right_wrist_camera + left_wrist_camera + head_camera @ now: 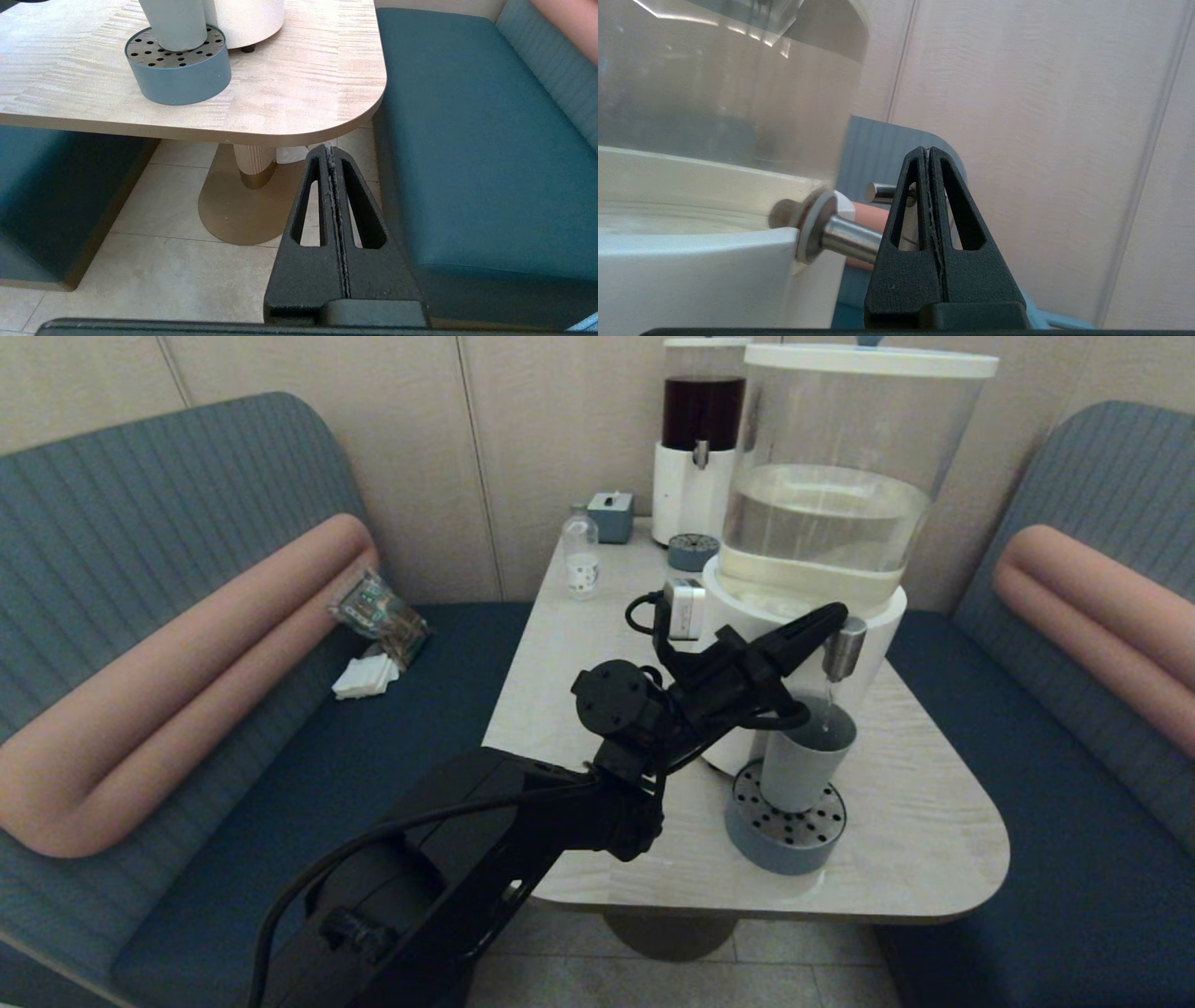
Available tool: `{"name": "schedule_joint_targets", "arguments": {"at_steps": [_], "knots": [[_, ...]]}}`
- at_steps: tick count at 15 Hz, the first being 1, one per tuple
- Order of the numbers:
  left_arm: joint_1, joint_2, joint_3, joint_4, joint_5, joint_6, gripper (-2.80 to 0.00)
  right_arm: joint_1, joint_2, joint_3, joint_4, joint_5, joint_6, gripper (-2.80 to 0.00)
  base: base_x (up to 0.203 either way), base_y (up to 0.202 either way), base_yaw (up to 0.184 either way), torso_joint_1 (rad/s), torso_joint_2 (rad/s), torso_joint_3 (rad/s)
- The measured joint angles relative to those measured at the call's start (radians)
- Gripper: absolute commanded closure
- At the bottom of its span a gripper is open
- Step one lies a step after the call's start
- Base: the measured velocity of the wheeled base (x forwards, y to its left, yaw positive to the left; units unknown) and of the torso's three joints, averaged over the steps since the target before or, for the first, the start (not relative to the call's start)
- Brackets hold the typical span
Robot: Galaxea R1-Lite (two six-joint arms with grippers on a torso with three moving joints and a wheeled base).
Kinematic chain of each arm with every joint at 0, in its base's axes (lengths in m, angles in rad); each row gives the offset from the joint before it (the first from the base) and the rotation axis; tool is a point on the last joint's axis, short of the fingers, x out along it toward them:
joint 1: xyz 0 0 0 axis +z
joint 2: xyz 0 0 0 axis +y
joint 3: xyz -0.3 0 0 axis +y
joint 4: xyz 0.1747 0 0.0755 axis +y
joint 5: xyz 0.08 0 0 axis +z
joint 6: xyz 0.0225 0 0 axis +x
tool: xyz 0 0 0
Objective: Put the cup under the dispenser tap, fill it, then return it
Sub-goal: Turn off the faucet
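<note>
The grey-blue cup [803, 761] stands upright on the round perforated drip tray [784, 847], directly under the steel dispenser tap [844, 651]. A thin stream of clear liquid [827, 709] falls from the spout into the cup. My left gripper [834, 613] is shut, with nothing between its fingers, and its tip rests against the tap from the left. In the left wrist view the shut gripper [928, 150] covers the tap's steel stem [847, 240] and a small steel pin [878, 192]. My right gripper [331, 149] is shut and hangs low beside the table; the cup [174, 21] shows far off.
The big clear-liquid dispenser [831, 504] fills the table's right half [597, 784]. Behind it are the dark-red dispenser [700, 448] with its own small tray [693, 552], a small bottle [581, 555] and a blue-grey box [611, 515]. Blue benches flank the table.
</note>
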Motion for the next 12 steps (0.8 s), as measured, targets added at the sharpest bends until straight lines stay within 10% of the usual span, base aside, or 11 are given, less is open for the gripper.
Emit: {"name": "schedule_joint_targets", "arguments": {"at_steps": [12], "knots": [[-0.015, -0.013, 0.000, -0.015, -0.026, -0.184, 0.00, 0.000, 0.000, 0.000, 0.000, 0.000, 0.000, 0.00, 0.000, 0.000, 0.000, 0.000, 0.00, 0.000]]}}
